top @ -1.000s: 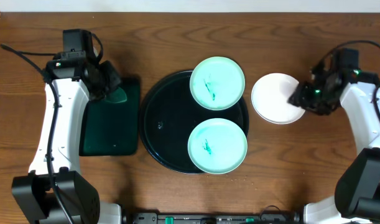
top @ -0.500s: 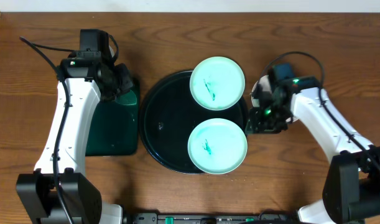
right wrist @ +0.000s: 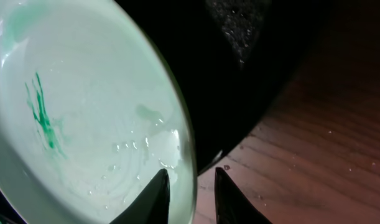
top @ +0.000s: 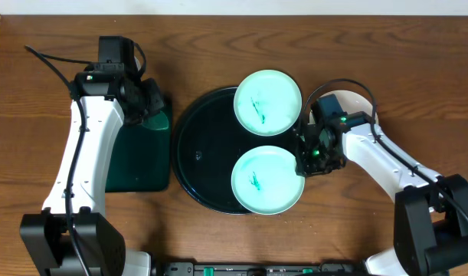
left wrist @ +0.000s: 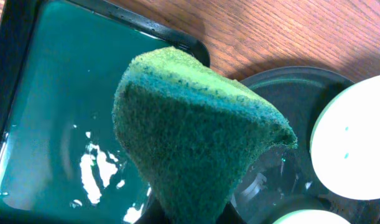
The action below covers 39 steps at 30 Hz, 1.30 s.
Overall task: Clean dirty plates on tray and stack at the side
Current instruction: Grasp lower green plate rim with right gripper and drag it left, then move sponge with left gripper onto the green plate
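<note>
The black tray [top: 195, 153] holds two pale turquoise plates with teal scribbles: a far one [top: 267, 103] and a near one [top: 267, 181]. A white plate [top: 355, 101] lies on the wood to the tray's right, partly hidden by my right arm. My right gripper [top: 305, 161] is at the near plate's right rim. In the right wrist view its open fingers [right wrist: 160, 190] straddle that plate's [right wrist: 84, 112] rim, one inside and one outside. My left gripper [top: 147, 106] is shut on a green sponge [left wrist: 196, 137] above the dark-green tray.
The dark-green rectangular tray [top: 134, 169] holds a film of water and sits just left of the black tray. Bare wood tabletop [top: 371, 199] lies to the right and front. The black tray's left half [left wrist: 283, 93] holds no plates.
My right gripper has moved left from the white plate to the near turquoise plate's right rim. My left arm shifted slightly right with the sponge, then stayed still.
</note>
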Tool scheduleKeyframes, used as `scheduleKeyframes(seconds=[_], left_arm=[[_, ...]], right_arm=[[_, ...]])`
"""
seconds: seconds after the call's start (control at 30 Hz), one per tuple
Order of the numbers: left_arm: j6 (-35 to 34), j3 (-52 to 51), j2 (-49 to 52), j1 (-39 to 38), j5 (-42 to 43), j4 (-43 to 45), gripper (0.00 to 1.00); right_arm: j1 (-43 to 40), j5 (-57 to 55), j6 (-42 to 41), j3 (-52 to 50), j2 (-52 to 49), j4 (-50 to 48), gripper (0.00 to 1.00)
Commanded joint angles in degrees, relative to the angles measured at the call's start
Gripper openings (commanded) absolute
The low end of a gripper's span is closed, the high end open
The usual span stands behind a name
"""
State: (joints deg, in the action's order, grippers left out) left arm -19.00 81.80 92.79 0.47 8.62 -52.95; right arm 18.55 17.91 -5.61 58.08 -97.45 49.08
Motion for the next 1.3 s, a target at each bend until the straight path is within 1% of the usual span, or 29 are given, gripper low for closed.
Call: scheduleKeyframes(seconds=[0.0,0.07,0.13,0.17,0.3,0.43,0.57,0.67,0.73,0.8,0.87,0.97,1.03,1.1,1.17,1.27], left_arm=[[1.44,0.07,0.44,-0.07,-0.37,-0.46,0.07],[1.42,0.07,0.44,-0.07,-0.37,-0.52,0.07],[1.40,0.07,0.44,-0.07,-0.37,-0.52,0.07],[1.40,0.07,0.44,-0.07,-0.37,-0.52,0.07],[1.40,0.07,0.44,-0.07,-0.35,-0.61,0.07],[1.38,0.07,0.44,-0.07,-0.35,-0.57,0.07],[1.38,0.07,0.46,-0.07,-0.35,-0.59,0.07],[1.38,0.04,0.46,-0.07,-0.35,-0.57,0.07],[1.36,-0.09,0.46,-0.07,-0.35,-0.55,0.07],[1.38,-0.39,0.46,-0.07,-0.35,-0.59,0.07],[1.36,-0.72,0.46,-0.09,-0.33,-0.57,0.07],[1.16,-1.09,0.46,-0.09,-0.31,-0.59,0.07],[1.16,-1.11,0.48,-0.37,-0.31,-0.59,0.07],[1.16,-1.11,0.48,-1.29,-0.31,-0.59,0.07],[1.18,-1.11,0.57,-2.01,-0.33,-0.59,0.07],[1.18,-1.11,0.81,-2.91,-0.33,-0.59,0.07]], right_arm=[[1.57,-0.15,0.09,-0.07,0.02,-0.87,0.20],[2.58,0.74,0.07,-0.07,0.02,-1.84,0.17],[3.48,1.92,0.04,-0.07,0.02,-2.71,0.09],[4.44,2.78,-0.37,-0.04,0.02,-3.63,0.01],[7.23,3.13,-4.59,0.61,0.04,-6.88,0.01],[9.07,1.16,-11.02,2.75,0.04,-10.25,0.01],[10.60,0.15,-17.18,3.63,-0.04,-16.55,0.01],[12.96,-6.05,-21.18,3.63,-0.76,-22.03,0.01],[15.26,-9.97,-21.70,3.65,-2.21,-26.95,0.01],[16.94,-12.48,-23.43,3.85,-4.09,-30.05,0.01],[17.59,-12.72,-23.76,4.07,-5.62,-31.98,0.01],[17.84,-12.44,-24.48,5.38,-8.55,-32.35,0.01],[17.59,-10.34,-24.59,7.32,-11.10,-31.04,0.01],[17.09,-8.13,-23.96,11.47,-14.29,-26.62,0.01],[17.05,-6.84,-22.29,13.77,-15.74,-24.22,0.01],[17.40,-6.69,-20.41,16.13,-16.68,-21.27,0.07]])
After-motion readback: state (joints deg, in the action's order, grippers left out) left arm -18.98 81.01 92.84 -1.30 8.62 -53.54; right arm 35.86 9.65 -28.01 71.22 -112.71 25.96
